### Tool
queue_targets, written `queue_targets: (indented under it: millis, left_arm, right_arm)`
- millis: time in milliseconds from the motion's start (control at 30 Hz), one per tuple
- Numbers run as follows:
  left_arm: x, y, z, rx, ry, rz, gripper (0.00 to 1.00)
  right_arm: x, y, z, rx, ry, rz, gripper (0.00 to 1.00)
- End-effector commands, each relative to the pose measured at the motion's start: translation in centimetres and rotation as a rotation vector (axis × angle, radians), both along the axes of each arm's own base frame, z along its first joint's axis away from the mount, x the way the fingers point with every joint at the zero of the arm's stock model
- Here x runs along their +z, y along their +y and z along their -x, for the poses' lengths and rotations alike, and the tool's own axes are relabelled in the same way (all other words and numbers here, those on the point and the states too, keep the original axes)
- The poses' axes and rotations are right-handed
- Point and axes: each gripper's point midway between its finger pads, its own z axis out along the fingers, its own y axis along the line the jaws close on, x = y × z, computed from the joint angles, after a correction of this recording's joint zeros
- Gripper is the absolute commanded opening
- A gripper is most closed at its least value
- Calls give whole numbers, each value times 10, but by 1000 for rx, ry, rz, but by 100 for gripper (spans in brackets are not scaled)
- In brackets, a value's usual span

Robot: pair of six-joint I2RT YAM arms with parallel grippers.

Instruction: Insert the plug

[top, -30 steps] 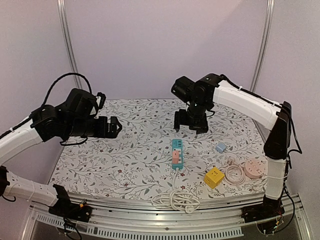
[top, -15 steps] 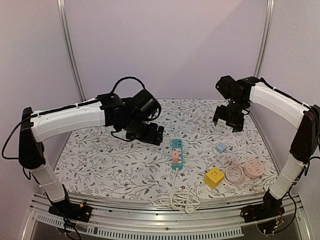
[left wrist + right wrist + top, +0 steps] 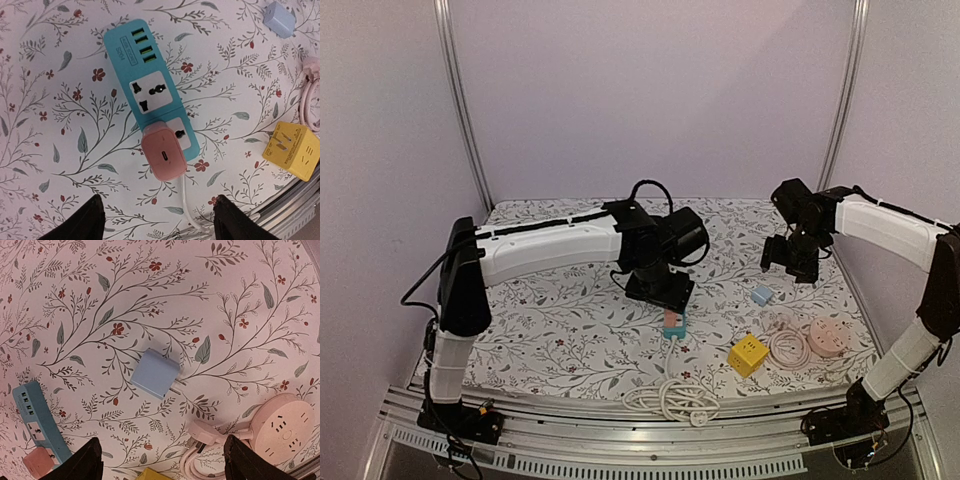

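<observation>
Floral surface [image 3: 540, 320]: left fingers [image 3: 90, 222] (spread, narrowing) have swung over the teal power strip [image 3: 150, 95] carrying the pink plug [image 3: 163, 154]; right fingers [image 3: 87, 462], spread, retreated above the blue plug [image 3: 155, 373]. Seating press likely next.

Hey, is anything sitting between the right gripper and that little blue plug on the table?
Nothing visible does. The right gripper hangs open above the blue plug, which lies on its side on bare tablecloth. The nearest thing, the pink cord's plug, lies apart from it, toward the near edge.
</observation>
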Motion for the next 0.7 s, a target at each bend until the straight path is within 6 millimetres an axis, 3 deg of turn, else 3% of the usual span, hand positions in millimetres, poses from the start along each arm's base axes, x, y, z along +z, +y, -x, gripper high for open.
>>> queue_targets:
  millis: [0, 267, 533, 667]
  left_arm:
    - [-19, 0, 12, -45, 68, -77, 71]
    - [-38, -3, 5, -29, 55, -113, 61]
    - [-48, -17, -1, -13, 48, -79, 60]
    - [-51, -18, -6, -6, 27, -89, 51]
  right_arm:
    - [9, -3, -8, 19, -64, -34, 82]
    - [4, -7, -2, 55, -58, -17, 82]
    - [4, -6, 4, 65, -64, -38, 82]
    - [3, -6, 6, 74, -66, -42, 82]
